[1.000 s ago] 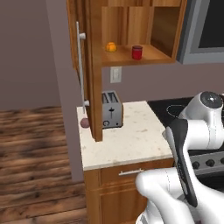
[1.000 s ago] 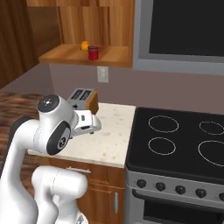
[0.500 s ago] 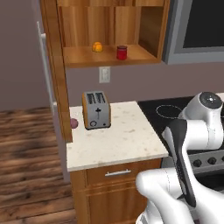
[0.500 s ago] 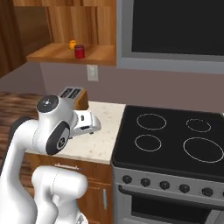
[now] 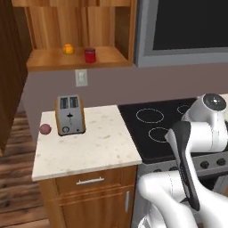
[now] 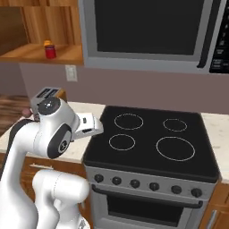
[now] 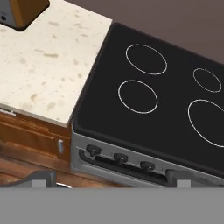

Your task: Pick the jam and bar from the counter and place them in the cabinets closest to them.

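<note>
Jam [image 5: 90,55] already up on open cabinet [image 5: 80,60] shelf, just right of orange thing [image 5: 67,48]; also seen far left in right base view [image 6: 50,51]. First half looks done. Bar nowhere spotted, so second half left, presumably further along the run. Counter [image 5: 95,142] carrying toaster [image 5: 70,115] and pinkish ball [image 5: 45,129] at left edge. Stovetop [image 7: 162,100] to the right. Gripper [image 7: 107,178] tucked near body above stove front, tips well apart, holding nothing.

One jam [image 5: 90,55] — one toaster [image 5: 70,115], seemingly.
</note>
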Controlling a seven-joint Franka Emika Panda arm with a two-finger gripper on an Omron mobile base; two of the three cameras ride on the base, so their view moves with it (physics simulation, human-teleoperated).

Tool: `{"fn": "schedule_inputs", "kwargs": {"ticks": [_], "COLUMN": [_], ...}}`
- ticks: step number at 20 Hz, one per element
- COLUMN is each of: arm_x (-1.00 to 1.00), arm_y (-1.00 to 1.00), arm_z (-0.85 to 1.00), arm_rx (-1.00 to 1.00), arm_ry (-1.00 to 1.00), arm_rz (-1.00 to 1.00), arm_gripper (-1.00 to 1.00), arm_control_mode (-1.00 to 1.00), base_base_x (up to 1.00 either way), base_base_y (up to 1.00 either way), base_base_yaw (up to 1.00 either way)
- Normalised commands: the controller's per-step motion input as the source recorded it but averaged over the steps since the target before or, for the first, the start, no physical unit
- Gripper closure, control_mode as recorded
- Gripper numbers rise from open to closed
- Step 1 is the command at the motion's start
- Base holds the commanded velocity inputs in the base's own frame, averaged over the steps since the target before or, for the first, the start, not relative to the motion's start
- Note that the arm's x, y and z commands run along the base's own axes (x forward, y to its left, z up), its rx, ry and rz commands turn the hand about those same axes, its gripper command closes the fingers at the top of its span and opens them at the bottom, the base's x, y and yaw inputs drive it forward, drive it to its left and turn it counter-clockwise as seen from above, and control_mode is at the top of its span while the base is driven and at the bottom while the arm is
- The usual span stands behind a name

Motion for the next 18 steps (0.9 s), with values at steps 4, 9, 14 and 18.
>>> {"fn": "schedule_inputs", "kwargs": {"ticks": [4, 9, 14, 18], "arm_x": [0.00, 0.00, 0.00, 0.00], "arm_y": [0.00, 0.00, 0.00, 0.00], "arm_z": [0.00, 0.00, 0.00, 0.00], "arm_rx": [0.00, 0.00, 0.00, 0.00], "arm_ry": [0.00, 0.00, 0.00, 0.00], "arm_rz": [0.00, 0.00, 0.00, 0.00], "arm_gripper": [-1.00, -1.00, -1.00, -1.00], "arm_control_mode": [1.00, 1.00, 1.00, 1.00], "base_base_x": [-0.07, -0.11, -0.13, -0.18], "base_base_y": [-0.63, -0.66, -0.68, -0.70], "base_base_yaw": [-0.03, -0.03, -0.04, -0.04]}}
